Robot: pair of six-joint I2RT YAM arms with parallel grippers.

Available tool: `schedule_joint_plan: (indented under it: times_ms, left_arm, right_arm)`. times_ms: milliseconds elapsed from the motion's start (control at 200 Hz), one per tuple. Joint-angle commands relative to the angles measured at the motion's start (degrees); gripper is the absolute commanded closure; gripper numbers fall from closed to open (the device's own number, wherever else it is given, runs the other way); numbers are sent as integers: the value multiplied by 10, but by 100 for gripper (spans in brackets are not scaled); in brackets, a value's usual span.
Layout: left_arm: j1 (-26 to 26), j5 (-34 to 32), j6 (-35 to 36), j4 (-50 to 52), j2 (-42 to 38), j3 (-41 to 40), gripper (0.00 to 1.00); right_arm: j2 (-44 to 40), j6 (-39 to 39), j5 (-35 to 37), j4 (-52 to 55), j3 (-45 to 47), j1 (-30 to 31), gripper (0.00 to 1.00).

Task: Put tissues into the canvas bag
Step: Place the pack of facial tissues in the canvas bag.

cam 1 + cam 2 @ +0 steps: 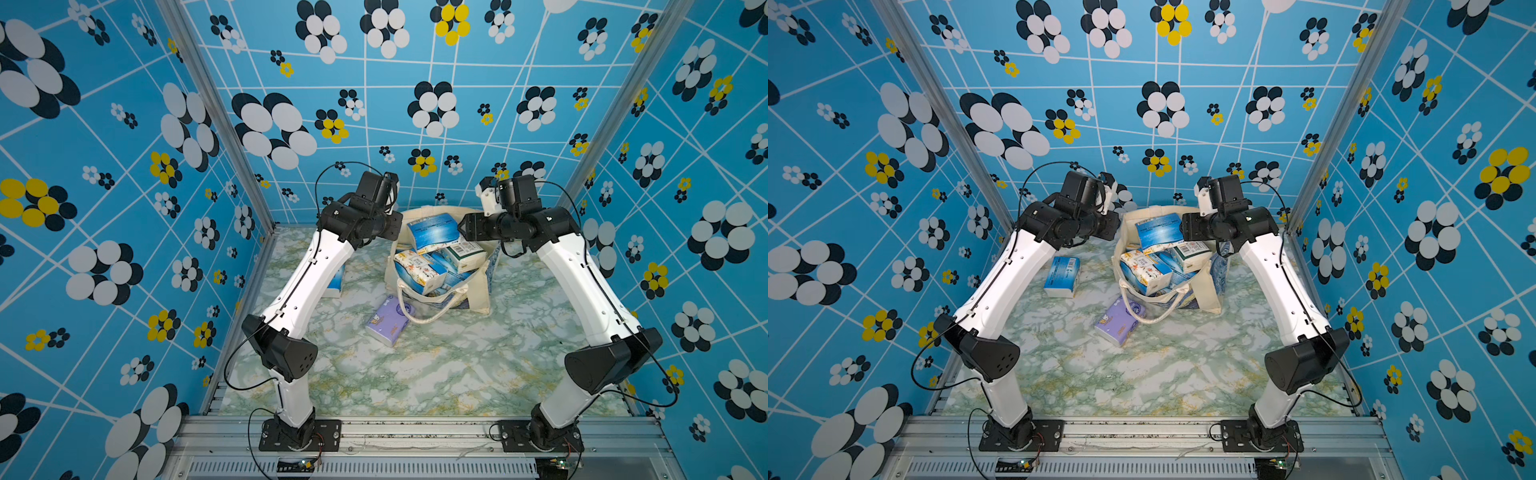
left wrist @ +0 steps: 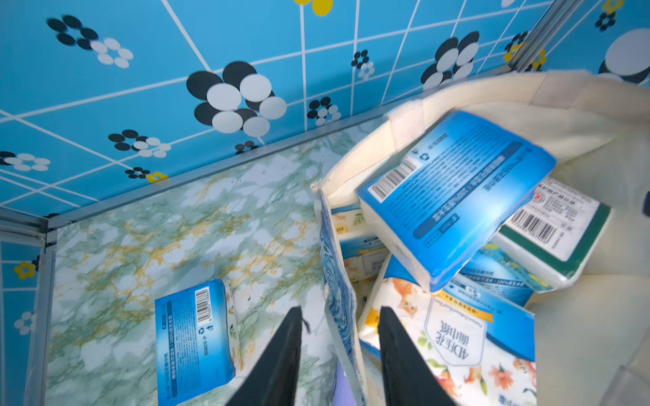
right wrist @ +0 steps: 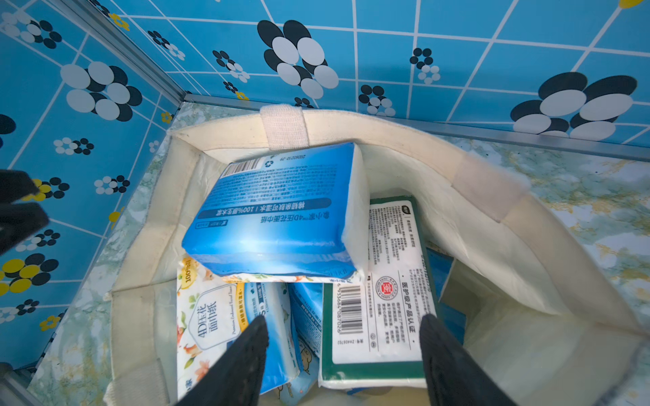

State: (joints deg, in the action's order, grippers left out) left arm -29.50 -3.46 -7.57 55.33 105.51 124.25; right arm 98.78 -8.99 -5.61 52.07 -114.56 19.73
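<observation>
The green-marbled table (image 1: 415, 374) carries the canvas bag (image 1: 478, 293), which stands open and is full of tissues (image 1: 432, 266): a blue pack (image 3: 281, 218) lies tilted on top, over a green-white pack (image 3: 383, 298) and a white pack with orange flowers (image 3: 207, 316). Outside the bag, a lilac pack (image 1: 388, 320) lies on the table just in front of it, and a second blue pack (image 1: 1062, 276) lies near the left arm (image 1: 1009, 282). The left gripper (image 2: 341, 309) has its jaws apart with nothing between them; the right gripper (image 3: 344, 318) hangs over the bag mouth, jaws wide apart, holding nothing.
</observation>
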Motion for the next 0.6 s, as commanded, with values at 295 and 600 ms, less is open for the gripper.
schedule_joint_plan:
  times_ms: [295, 600]
  left_arm:
    - [16, 87, -51, -23, -10, -78, 63]
    - [27, 122, -53, -28, 4, -84, 100]
  right_arm:
    - [65, 4, -25, 22, -56, -2, 31]
    - [93, -2, -58, 30, -73, 5, 37]
